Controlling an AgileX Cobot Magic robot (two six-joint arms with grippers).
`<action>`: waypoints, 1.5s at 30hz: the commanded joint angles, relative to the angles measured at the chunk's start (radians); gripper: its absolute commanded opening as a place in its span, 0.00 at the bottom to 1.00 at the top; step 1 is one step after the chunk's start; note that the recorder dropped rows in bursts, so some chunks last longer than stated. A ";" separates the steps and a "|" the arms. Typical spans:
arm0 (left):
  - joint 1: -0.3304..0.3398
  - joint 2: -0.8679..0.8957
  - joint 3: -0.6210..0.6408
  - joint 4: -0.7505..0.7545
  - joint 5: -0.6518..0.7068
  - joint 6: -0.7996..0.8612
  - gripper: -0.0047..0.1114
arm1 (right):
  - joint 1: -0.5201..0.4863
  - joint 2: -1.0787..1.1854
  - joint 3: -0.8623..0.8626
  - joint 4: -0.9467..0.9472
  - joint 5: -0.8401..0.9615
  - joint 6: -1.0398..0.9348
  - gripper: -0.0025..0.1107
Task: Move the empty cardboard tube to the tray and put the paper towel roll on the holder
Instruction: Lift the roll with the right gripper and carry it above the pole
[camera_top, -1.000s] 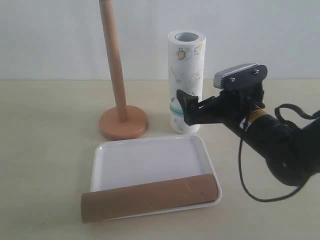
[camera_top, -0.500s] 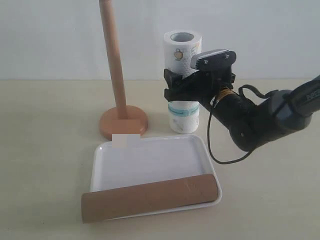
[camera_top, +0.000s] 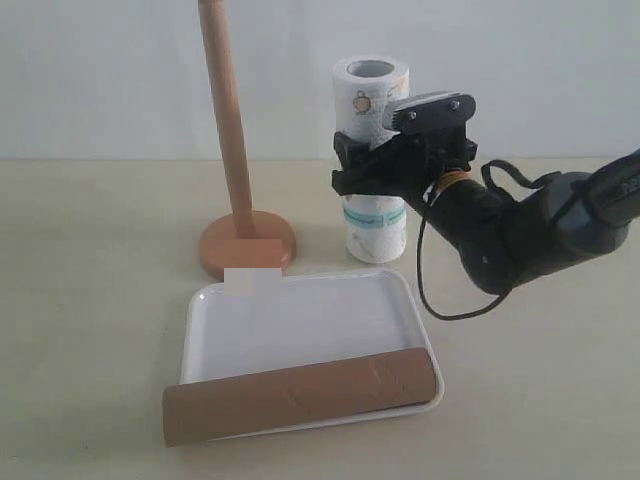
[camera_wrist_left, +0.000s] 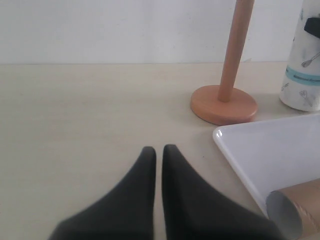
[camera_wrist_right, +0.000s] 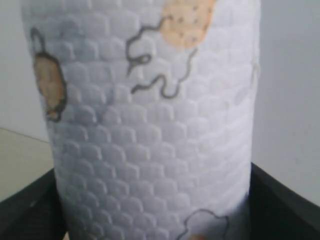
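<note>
The paper towel roll stands upright behind the tray's far right corner. My right gripper is shut on its middle, with black fingers pressed against both sides of the roll. The holder stands to the left of the roll, its dowel bare. The empty cardboard tube lies across the near rim of the tray. My left gripper is shut on nothing, low over the table left of the tray; it is out of the exterior view.
The pale wooden table runs back to a white wall. A black cable loops off the right arm beside the tray's right edge. The holder's base and the tube's open end show in the left wrist view.
My right gripper came in from the right and closed round the roll's middle. Since then the roll has shifted slightly right and up. The tube, tray and holder have not moved.
</note>
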 joint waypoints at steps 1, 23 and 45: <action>0.003 -0.004 0.004 -0.009 0.000 -0.010 0.08 | 0.002 -0.212 -0.006 0.007 -0.045 -0.106 0.05; 0.003 -0.004 0.004 -0.009 0.000 -0.010 0.08 | 0.096 -0.687 -0.121 -0.198 0.364 0.357 0.05; 0.003 -0.004 0.004 -0.009 0.000 -0.010 0.08 | 0.269 -0.219 -0.965 -0.204 0.943 0.228 0.05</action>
